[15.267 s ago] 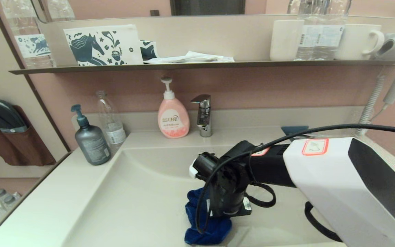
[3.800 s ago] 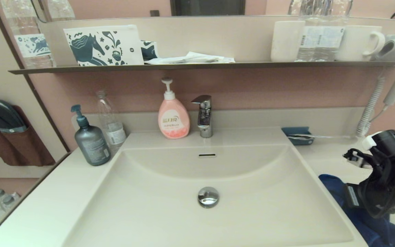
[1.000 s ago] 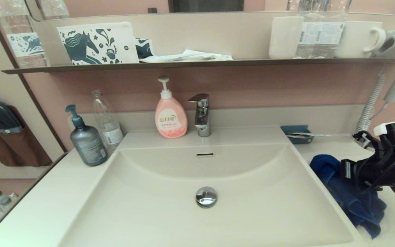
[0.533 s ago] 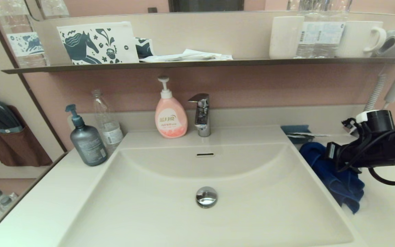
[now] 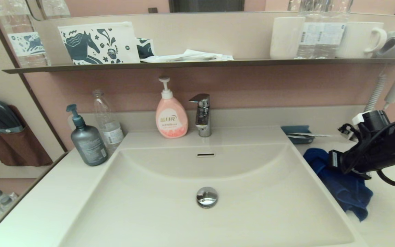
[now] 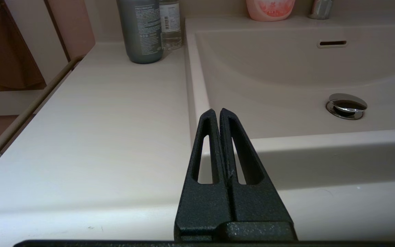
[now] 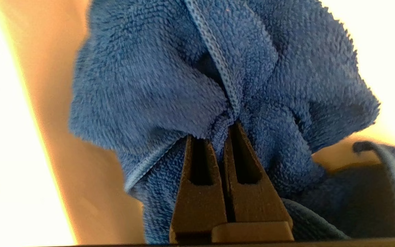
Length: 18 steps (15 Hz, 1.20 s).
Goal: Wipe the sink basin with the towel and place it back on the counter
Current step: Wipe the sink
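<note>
The right gripper [image 7: 231, 125] is pinching a fold of the towel [image 5: 345, 185], fingers pressed together on the cloth. The towel is lying bunched on the counter [image 5: 389, 219], at three o'clock from the sink basin [image 5: 170, 212]. The left gripper [image 6: 217, 113], fingers closed together on nothing, is hanging parked over the counter at the basin's eight o'clock corner.

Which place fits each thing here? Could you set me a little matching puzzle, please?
Things:
1. dark blue terry towel
2. pink pump soap bottle
3. grey pump bottle
4. round chrome drain plug

Places:
A. counter, left of the basin
B. bottom of the cream-white sink basin
C. beside the chrome tap
D. pinched in the right pincer

Pairs: 1-D, 2-C, 3-A, 4-B
</note>
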Motion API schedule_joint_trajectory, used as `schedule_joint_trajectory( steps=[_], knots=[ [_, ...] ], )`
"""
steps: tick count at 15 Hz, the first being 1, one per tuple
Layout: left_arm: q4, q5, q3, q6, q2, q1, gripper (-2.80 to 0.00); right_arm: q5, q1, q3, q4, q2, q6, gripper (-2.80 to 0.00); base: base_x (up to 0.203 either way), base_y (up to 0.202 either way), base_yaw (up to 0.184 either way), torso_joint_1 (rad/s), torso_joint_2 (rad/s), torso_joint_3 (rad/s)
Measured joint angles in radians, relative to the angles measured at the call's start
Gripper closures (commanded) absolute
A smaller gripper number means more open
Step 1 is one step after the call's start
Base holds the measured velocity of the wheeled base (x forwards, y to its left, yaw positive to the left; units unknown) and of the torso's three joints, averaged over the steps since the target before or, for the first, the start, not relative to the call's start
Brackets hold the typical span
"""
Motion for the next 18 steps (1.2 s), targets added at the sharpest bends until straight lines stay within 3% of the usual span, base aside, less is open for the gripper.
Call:
schedule_joint_trajectory(
  steps=[3, 7, 11, 15, 18],
  knots=[
    [0.000, 0.000, 0.000, 0.000, 0.000, 0.000, 0.00, -0.115, -0.061, 0.029, 0.198, -0.035, -0.093, 0.00, 0.000, 0.000, 0.000, 0.000, 0.00, 0.000],
    [0.000, 0.000, 0.000, 0.000, 0.000, 0.000, 0.00, -0.195, -0.192, 0.105, 0.237, -0.101, -0.220, 0.00, 0.000, 0.000, 0.000, 0.000, 0.00, 0.000],
    [0.000, 0.000, 0.000, 0.000, 0.000, 0.000, 0.00, -0.207, -0.374, 0.105, 0.228, -0.129, -0.354, 0.00, 0.000, 0.000, 0.000, 0.000, 0.00, 0.000],
    [0.000, 0.000, 0.000, 0.000, 0.000, 0.000, 0.00, -0.202, -0.437, 0.054, 0.101, -0.074, -0.357, 0.00, 0.000, 0.000, 0.000, 0.000, 0.00, 0.000],
    [0.000, 0.000, 0.000, 0.000, 0.000, 0.000, 0.00, -0.187, -0.380, -0.022, 0.086, -0.012, -0.246, 0.00, 0.000, 0.000, 0.000, 0.000, 0.00, 0.000]
  ],
)
